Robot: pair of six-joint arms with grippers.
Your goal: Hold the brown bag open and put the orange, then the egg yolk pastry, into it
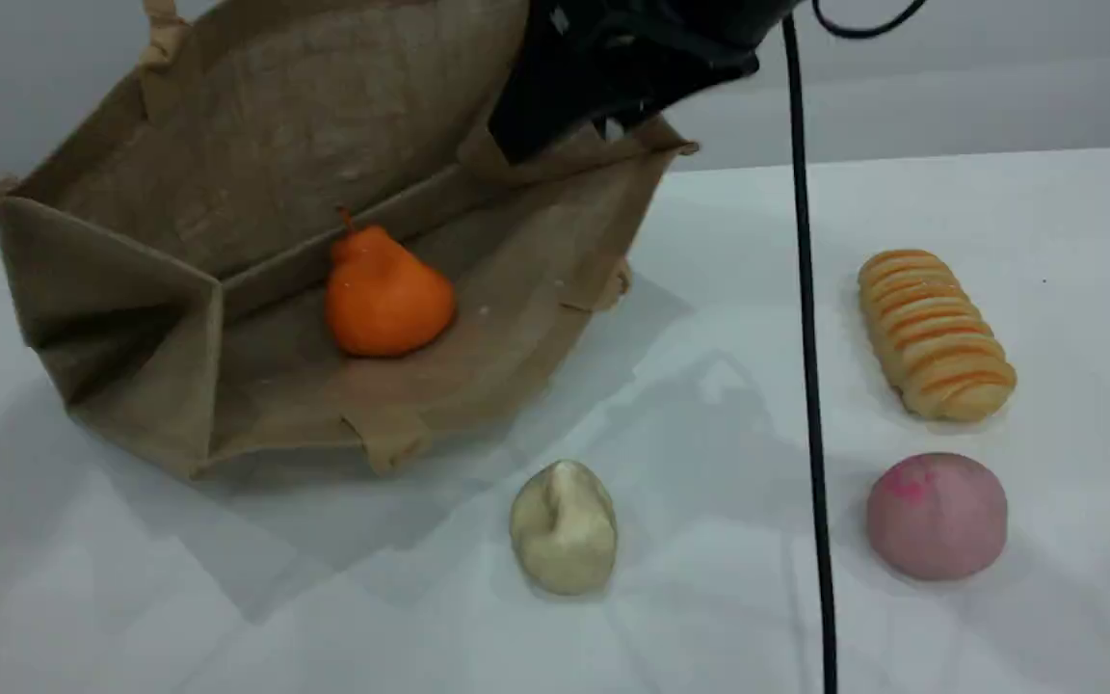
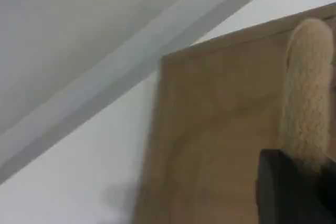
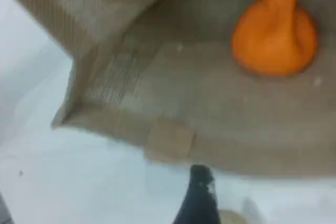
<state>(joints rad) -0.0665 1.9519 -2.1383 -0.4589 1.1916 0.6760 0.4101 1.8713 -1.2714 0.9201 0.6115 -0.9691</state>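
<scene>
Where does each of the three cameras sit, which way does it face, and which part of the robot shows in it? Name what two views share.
Scene view: fixed, looking down across the table at a slant; the right arm shows at the top, its gripper open.
Left wrist view: on the left arm, facing the bag's wall and handle; the left gripper, shut on the handle, shows at the bottom.
Right wrist view: on the right arm, facing into the bag; one fingertip shows.
Shared: scene and right wrist views show the orange inside the bag.
</scene>
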